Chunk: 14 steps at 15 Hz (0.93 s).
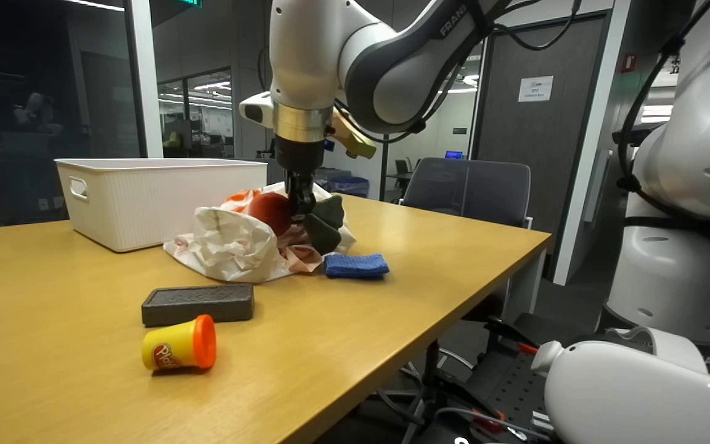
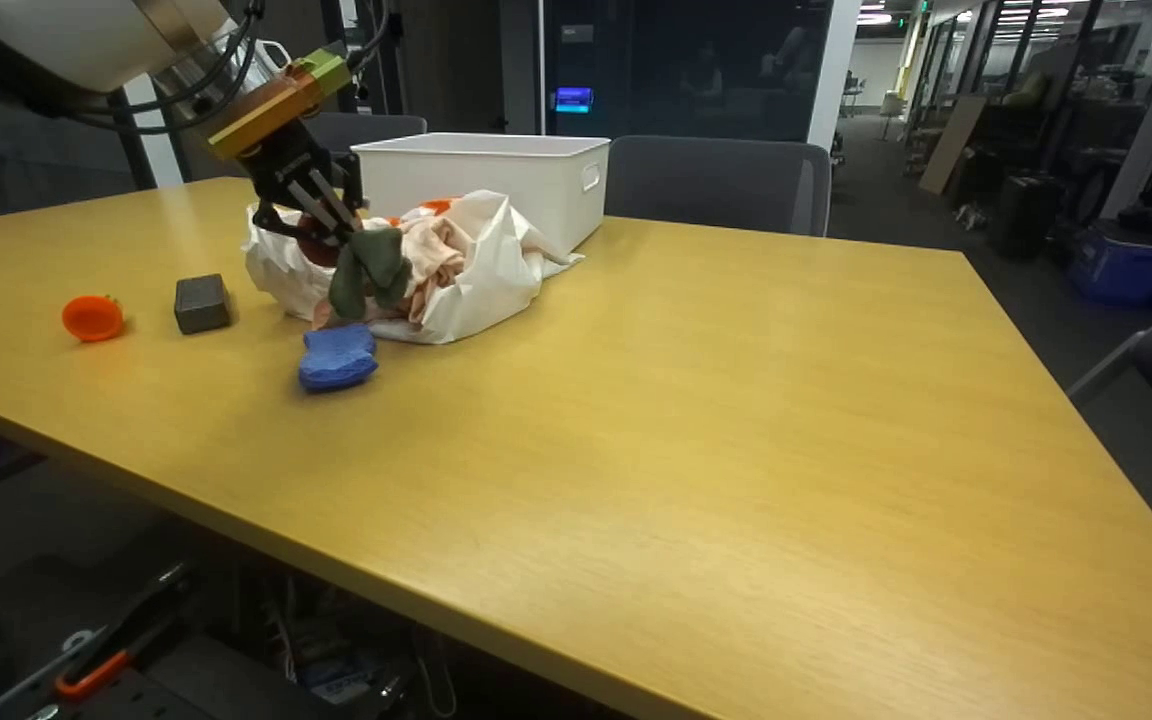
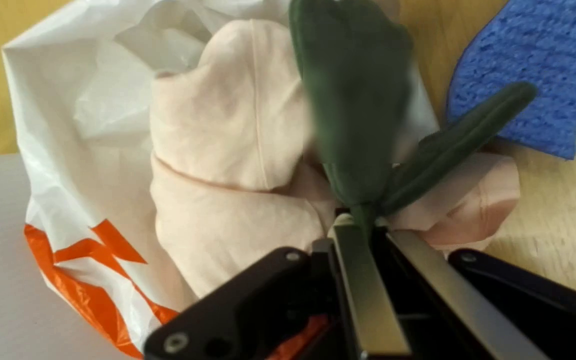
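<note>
1. Farthest left in an exterior view, a white bin [image 1: 164, 206] stands on the yellow table [image 1: 40, 296], a handle opening at its left end.
2. Nearer the camera, a yellow tub [image 1: 167, 346] lies on its side, its orange lid [image 1: 205, 341] turned to the right.
3. Just behind the tub, a dark block [image 1: 198, 305] lies flat.
4. Next comes a crumpled white bag [image 1: 238, 246] with orange print, near the bin; pale pink cloth [image 3: 233, 220] bulges from it.
5. Over the bag is a plush toy [image 1: 269, 213], its round red end left of the gripper [image 3: 363, 221], its green leaves [image 1: 323, 228] to the right; whether it touches the bag, I cannot tell.
6. The gripper points down, its jaws clamped on the toy's narrow stem, between red end and leaves.
7. Right of the leaves and lower, a blue sponge [image 1: 355, 265] lies on the table, just beside the cloth.
8. Farther right, past the table's back edge, stands a dark mesh-backed chair [image 1: 497, 188].
</note>
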Each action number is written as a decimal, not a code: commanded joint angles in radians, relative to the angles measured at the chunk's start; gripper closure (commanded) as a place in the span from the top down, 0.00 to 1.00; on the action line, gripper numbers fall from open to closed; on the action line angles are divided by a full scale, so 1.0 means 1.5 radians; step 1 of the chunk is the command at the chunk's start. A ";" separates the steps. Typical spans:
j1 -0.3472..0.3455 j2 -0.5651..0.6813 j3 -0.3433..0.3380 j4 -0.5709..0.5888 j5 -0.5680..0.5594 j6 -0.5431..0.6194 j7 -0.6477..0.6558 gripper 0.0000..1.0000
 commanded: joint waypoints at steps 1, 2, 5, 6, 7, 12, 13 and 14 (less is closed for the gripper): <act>0.006 0.071 -0.001 0.068 -0.084 0.000 0.040 0.04; 0.007 0.088 -0.005 0.081 -0.113 0.003 0.052 0.04; 0.010 0.132 -0.011 0.108 -0.128 0.007 0.053 0.03; 0.010 0.147 -0.012 0.115 -0.118 0.011 0.041 0.04; 0.010 0.159 -0.013 0.122 -0.113 0.015 0.040 0.04; 0.010 0.195 -0.016 0.145 -0.103 0.023 0.029 0.25; 0.011 0.191 -0.018 0.145 -0.109 0.022 0.039 0.32; 0.011 0.188 -0.019 0.146 -0.106 0.017 0.037 0.37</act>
